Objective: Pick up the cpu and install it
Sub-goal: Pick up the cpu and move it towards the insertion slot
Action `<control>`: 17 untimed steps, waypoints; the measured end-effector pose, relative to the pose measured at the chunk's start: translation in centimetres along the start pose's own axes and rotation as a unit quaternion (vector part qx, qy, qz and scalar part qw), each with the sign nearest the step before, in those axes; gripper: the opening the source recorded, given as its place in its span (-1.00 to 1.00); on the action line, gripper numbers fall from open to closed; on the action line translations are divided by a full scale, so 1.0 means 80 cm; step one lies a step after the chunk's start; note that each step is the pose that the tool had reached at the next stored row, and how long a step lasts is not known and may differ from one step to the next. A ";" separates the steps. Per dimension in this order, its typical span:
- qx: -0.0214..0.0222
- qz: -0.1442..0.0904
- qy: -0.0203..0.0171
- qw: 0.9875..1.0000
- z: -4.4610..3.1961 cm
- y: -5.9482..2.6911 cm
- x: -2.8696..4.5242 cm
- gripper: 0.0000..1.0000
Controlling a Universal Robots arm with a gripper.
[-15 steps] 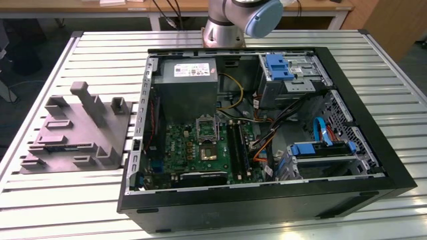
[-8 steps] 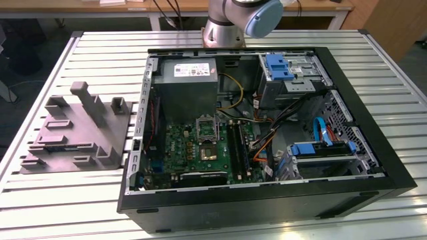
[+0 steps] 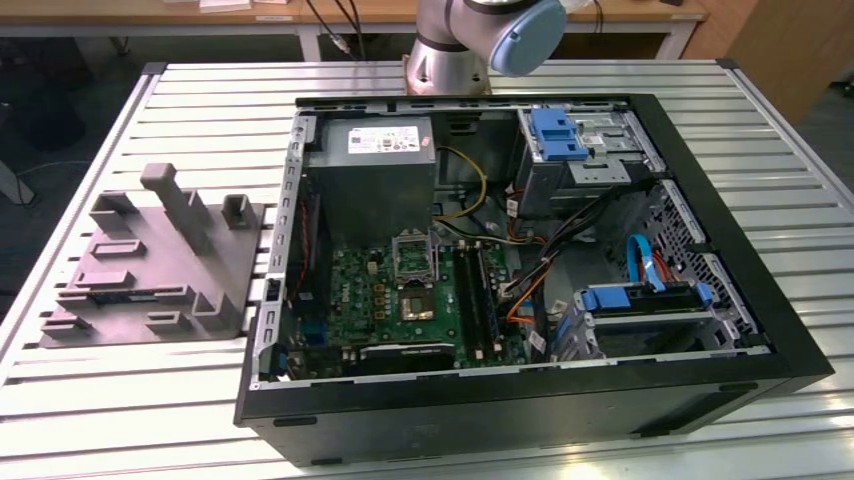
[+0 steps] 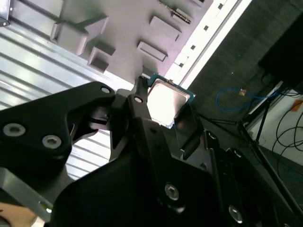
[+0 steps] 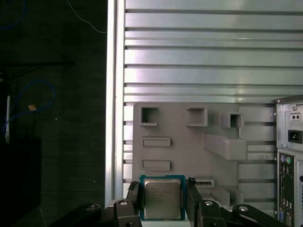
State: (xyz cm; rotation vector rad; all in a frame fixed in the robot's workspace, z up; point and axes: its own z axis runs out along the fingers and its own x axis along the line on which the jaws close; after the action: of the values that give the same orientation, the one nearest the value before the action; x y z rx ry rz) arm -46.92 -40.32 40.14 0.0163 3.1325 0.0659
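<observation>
Cpu (image 5: 162, 201) hangs over the grey fixture block (image 5: 189, 137), pinched by two opposite edges in the gripper (image 5: 162, 189). Its black fingers (image 5: 134, 195) are closed only as far as the chip's width. In the exterior view that block (image 3: 154, 260) lies at the left on the slatted table (image 3: 80, 400). To its right stands the open computer case (image 3: 534, 420), with the socket (image 3: 418, 303) on its motherboard. Carrying well, I judge, means a firm edge grip, the chip kept level and its underside touching nothing.

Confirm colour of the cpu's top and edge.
Silvery-grey top, teal-green edge on the cpu; clearest in the first wrist view.
</observation>
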 end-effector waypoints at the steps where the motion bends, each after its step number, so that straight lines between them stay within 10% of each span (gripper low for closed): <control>1: 0.000 0.000 0.000 1.000 -0.0001 0.000 0.0000 -0.05; 6: 0.000 0.000 0.000 1.000 -0.0002 0.000 -0.0054 -0.05; 17: 0.000 0.000 0.000 1.000 0.0003 0.001 -0.0578 -0.05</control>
State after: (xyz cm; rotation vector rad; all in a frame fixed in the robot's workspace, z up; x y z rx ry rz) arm -42.29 -40.32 40.15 0.0164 3.1328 0.0656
